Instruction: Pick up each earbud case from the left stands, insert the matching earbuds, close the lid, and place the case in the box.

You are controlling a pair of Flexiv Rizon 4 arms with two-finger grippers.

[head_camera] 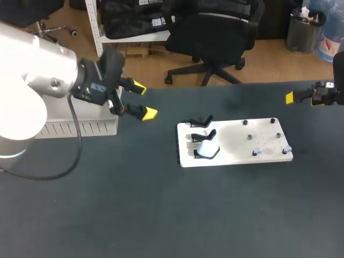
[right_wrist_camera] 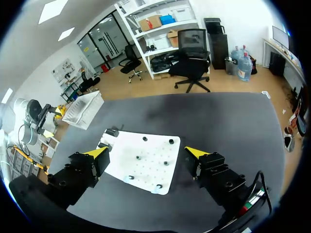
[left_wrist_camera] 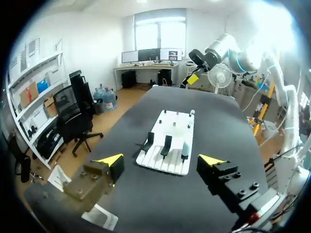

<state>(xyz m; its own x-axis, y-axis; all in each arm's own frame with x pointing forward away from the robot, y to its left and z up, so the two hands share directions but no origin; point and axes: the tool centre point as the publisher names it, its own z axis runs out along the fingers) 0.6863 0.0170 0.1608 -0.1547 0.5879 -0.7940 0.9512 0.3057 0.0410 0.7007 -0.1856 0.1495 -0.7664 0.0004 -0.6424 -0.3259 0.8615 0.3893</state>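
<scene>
Earbud case [head_camera: 207,149] on white board [head_camera: 236,141], well apart from left gripper [head_camera: 144,100] and right gripper [right_wrist_camera: 146,152], both spread, empty.

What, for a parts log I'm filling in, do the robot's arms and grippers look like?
The left arm is glossy white and rounded, ending in a black wrist with a black cable looping beneath it. The left gripper is black with two wedge-shaped bright yellow tips. The right gripper matches it: blocky black parts with visible screws and the same yellow tips.
</scene>
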